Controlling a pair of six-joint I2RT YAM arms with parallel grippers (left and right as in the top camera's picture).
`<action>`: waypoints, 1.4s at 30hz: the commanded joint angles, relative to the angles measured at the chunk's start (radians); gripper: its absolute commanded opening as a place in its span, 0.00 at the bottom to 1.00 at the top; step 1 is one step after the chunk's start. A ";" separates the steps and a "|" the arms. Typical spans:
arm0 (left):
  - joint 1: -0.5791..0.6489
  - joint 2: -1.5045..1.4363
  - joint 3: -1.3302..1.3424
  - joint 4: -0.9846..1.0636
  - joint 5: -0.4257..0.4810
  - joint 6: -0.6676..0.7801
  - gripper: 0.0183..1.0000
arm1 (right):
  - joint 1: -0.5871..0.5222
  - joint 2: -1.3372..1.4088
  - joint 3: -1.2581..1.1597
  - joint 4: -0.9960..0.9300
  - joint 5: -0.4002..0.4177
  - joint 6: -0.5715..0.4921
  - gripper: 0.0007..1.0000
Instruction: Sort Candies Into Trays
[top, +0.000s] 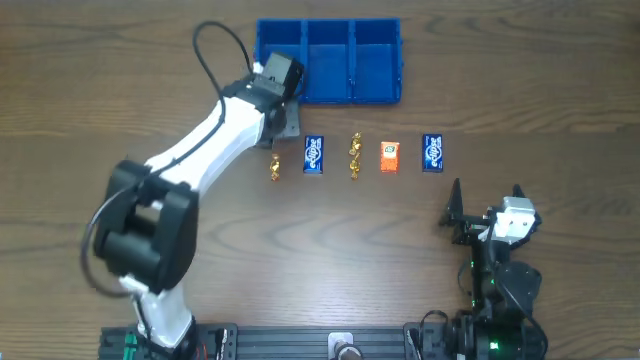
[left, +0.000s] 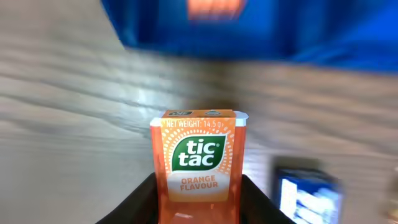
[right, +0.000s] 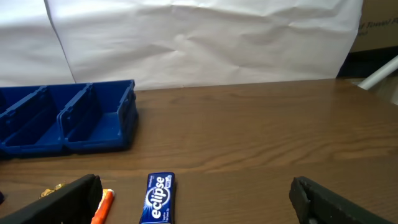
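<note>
The left end effector (top: 284, 122) is clenched on 1 orange mint box (left: 199, 158), with the blue tray (top: 350, 96) just ahead. Beside it, 6 candies (top: 355, 157) wait unsorted on the counter (top: 560, 90). The right end effector (top: 485, 208) gapes.

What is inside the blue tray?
In the blue tray, the middle and right compartments look empty. The left tool partly covers the left compartment; its wrist view shows a blurred orange thing inside.

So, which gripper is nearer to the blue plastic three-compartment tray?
Left. The left gripper, holding an orange candy box, is close by the tray; the right gripper is far off, by its base.
</note>
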 joint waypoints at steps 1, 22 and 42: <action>-0.024 -0.089 0.248 -0.051 -0.174 0.036 0.30 | 0.006 -0.005 -0.004 -0.004 -0.008 -0.012 1.00; 0.070 0.187 0.418 0.045 -0.121 0.064 0.34 | 0.006 -0.005 -0.004 -0.004 -0.008 -0.012 1.00; 0.066 0.188 0.420 0.079 -0.064 0.063 1.00 | 0.006 -0.005 -0.004 -0.004 -0.008 -0.012 1.00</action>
